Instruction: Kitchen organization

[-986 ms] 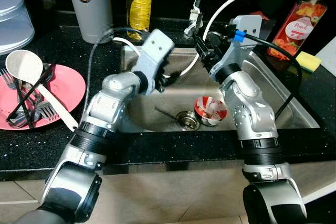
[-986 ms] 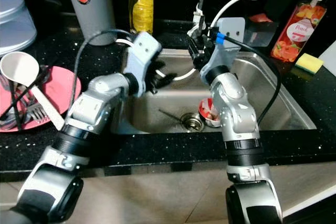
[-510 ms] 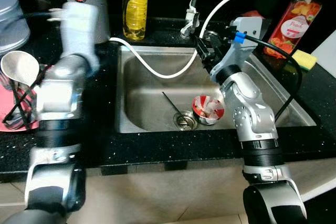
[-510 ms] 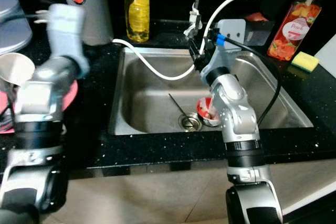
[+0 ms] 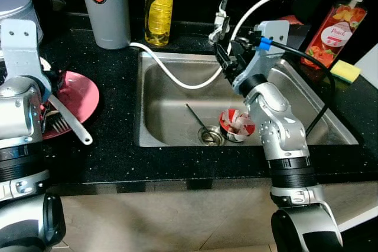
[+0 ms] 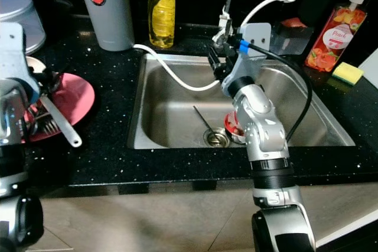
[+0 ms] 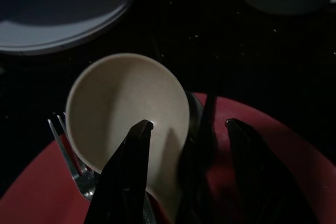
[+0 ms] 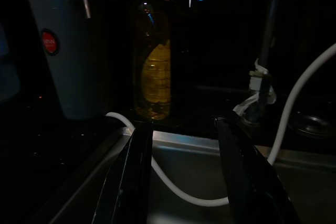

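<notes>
1. Left gripper (image 7: pixel 184 129) has swung out of the sink since a second ago and now hovers over the pink plate (image 5: pixel 82 95) at the left of the desk (image 5: pixel 112 151); fingers (image 7: pixel 134 145) apart, nothing between them.
2. In the left wrist view the fingers straddle the white ladle (image 7: pixel 126 108): one tip over its bowl, the other over the plate beside it. Forks (image 7: pixel 68 150) and dark utensils lie touching the ladle. Contact with the ladle: cannot tell.
3. Meaning: work has shifted from sink to the utensil pile; likely next step is picking the ladle. Risk: tangled forks may drag along.
4. Grey tumbler (image 5: pixel 105 4) and yellow oil bottle (image 5: pixel 158 7) stand behind, near the sink (image 5: pixel 171 110) rim.
5. In the sink: white hose (image 5: pixel 177 78), a thin stick near the drain (image 5: pixel 207 136), a red-white cup (image 5: pixel 236 125). Not yet cleared.
6. Right gripper (image 8: pixel 184 129) has stayed above the sink's back edge by the faucet; fingers apart, empty.
7. Far right: soap dispenser (image 5: pixel 339 25), yellow sponge (image 5: pixel 346 70).
</notes>
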You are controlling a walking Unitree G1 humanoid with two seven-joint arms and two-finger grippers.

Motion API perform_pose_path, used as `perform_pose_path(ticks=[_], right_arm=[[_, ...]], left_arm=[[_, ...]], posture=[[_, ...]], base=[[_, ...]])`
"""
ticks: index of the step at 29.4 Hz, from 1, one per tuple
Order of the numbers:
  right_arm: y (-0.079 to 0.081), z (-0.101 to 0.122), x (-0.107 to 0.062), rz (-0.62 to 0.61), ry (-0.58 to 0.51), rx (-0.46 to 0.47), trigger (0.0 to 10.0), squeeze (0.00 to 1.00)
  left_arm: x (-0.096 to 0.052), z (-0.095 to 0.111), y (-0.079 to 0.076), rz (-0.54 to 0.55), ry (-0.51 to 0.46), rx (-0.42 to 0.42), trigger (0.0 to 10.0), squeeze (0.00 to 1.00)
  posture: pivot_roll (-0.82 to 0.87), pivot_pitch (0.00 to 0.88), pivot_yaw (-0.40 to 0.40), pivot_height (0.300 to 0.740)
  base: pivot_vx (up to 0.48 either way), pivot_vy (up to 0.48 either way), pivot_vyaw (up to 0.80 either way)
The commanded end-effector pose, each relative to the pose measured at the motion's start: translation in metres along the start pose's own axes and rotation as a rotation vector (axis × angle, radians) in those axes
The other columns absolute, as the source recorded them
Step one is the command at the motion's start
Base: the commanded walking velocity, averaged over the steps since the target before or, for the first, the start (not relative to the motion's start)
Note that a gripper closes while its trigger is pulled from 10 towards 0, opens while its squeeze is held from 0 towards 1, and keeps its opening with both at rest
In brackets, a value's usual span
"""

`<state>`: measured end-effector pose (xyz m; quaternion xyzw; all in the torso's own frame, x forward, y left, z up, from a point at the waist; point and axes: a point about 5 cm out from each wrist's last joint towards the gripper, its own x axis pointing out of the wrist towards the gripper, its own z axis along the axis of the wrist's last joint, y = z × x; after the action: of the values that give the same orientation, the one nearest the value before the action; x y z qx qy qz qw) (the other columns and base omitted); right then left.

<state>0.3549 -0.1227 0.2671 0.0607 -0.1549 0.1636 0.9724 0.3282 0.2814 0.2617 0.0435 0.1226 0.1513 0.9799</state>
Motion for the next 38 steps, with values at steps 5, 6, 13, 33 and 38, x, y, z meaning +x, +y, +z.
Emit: perform_pose_path(ticks=[5, 6, 13, 33, 38], right_arm=[[-0.004, 0.000, -0.002, -0.014, 0.001, -0.003, 10.0, 0.00], [-0.004, 0.000, -0.002, -0.014, 0.001, -0.003, 10.0, 0.00], [-0.003, 0.000, -0.002, -0.010, 0.002, -0.003, 10.0, 0.00], [-0.004, 0.001, -0.001, -0.010, 0.000, -0.006, 10.0, 0.00], [-0.004, 0.001, -0.001, -0.011, 0.002, -0.007, 10.0, 0.00]], left_arm=[[-0.007, -0.011, -0.016, -0.119, 0.054, 0.007, 10.0, 0.00], [-0.007, -0.011, -0.016, -0.119, 0.054, 0.007, 10.0, 0.00], [-0.005, -0.021, -0.010, -0.082, 0.088, -0.005, 9.4, 0.00], [-0.003, -0.032, -0.007, -0.061, 0.113, -0.063, 0.0, 0.00], [-0.007, -0.008, -0.009, -0.067, -0.030, -0.102, 7.4, 0.00]], posture=[[0.24, 0.000, -0.080, 0.740], [0.24, 0.000, -0.080, 0.740], [0.24, 0.000, -0.082, 0.740], [0.24, 0.000, -0.088, 0.740], [0.24, 0.000, -0.090, 0.740]], base=[[0.000, 0.000, 0.00], [0.000, 0.000, 0.00], [0.000, 0.000, 0.00], [0.000, 0.000, 0.00], [0.000, 0.000, 0.00]])
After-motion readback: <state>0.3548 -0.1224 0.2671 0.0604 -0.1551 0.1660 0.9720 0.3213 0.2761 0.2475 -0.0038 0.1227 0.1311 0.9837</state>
